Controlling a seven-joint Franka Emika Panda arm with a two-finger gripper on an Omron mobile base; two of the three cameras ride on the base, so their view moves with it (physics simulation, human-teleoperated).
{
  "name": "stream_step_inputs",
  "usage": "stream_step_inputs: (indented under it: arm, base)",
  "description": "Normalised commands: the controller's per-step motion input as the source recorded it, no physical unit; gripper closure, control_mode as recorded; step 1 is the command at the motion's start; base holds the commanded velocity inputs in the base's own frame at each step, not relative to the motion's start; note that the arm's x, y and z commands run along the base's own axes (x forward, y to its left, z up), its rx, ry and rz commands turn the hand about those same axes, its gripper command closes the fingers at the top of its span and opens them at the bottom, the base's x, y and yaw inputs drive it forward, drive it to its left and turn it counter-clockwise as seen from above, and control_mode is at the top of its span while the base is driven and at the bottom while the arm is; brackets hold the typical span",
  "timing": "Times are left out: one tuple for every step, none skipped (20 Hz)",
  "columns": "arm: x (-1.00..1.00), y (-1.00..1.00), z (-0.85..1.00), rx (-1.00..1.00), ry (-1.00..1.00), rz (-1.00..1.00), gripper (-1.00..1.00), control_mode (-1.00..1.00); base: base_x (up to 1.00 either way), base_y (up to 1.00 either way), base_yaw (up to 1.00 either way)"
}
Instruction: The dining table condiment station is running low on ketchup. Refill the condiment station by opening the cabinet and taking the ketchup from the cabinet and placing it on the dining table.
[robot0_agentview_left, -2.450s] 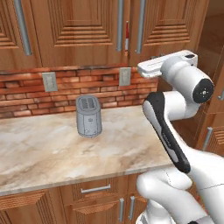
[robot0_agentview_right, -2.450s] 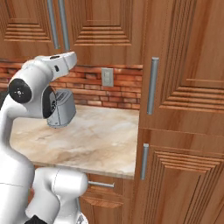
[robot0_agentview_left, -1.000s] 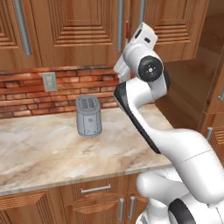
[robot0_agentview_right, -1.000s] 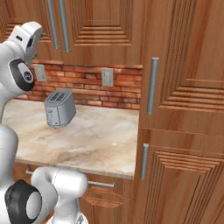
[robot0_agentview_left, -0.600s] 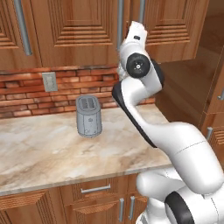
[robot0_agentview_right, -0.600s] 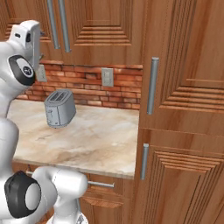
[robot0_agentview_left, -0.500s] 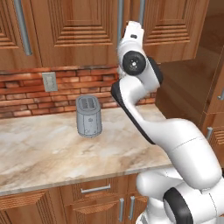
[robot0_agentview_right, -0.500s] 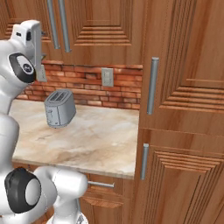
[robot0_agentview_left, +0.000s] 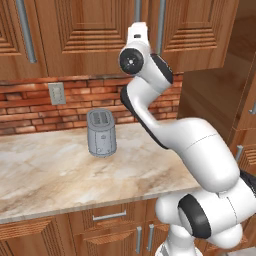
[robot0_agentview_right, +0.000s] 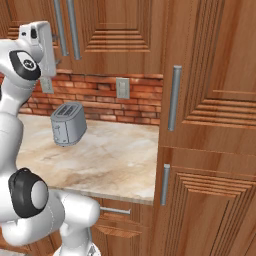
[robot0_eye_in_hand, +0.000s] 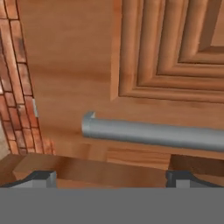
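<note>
Now the jaws (robot0_eye_in_hand: 109, 177) stand wide open, empty, just short of the cabinet (robot0_eye_in_hand: 166, 57) handle (robot0_eye_in_hand: 153, 133) lying across ahead of them. Its doors look shut, so opening, fetching ketchup and placing all remain; a toaster (robot0_agentview_left: 101, 133) sits on the surface (robot0_agentview_left: 60, 170) below.

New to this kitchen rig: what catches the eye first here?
The white arm reaches up to the cabinet, its open tool facing a silver bar handle on a closed door. Below, a grey toaster stands on the marble counter before the brick wall.
</note>
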Motion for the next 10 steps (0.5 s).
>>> stream_step_inputs:
  arm:
    - [0.07, -0.19, 0.0, -0.16, 0.0, -0.1, -1.0, -1.0]
    - [0.01, -0.2, 0.0, -0.15, 0.0, -0.1, -1.0, -1.0]
    - [0.08, -0.18, -0.06, -0.14, 0.0, -0.1, -1.0, -1.0]
    - [0.14, -0.16, -0.07, -0.13, 0.0, -0.09, -1.0, -1.0]
    - [0.09, -0.19, -0.11, -0.12, 0.0, -0.09, -1.0, -1.0]
    - [0.19, -0.17, -0.17, -0.11, 0.0, -0.09, -1.0, -1.0]
    - [0.21, -0.14, -0.2, -0.11, 0.0, -0.09, -1.0, -1.0]
    - [0.22, -0.13, -0.21, -0.1, 0.0, -0.09, -1.0, -1.0]
    - [0.24, -0.15, -0.19, -0.09, 0.0, -0.09, -1.0, -1.0]
    - [0.24, -0.16, -0.2, -0.08, 0.0, -0.09, -1.0, -1.0]
  base:
    - [0.0, 0.0, 0.0]
    - [0.0, 0.0, 0.0]
    - [0.0, 0.0, 0.0]
    - [0.0, 0.0, 0.0]
    - [0.0, 0.0, 0.0]
    - [0.0, 0.0, 0.0]
    - [0.0, 0.0, 0.0]
    - [0.0, 0.0, 0.0]
    - [0.0, 0.0, 0.0]
    - [0.0, 0.0, 0.0]
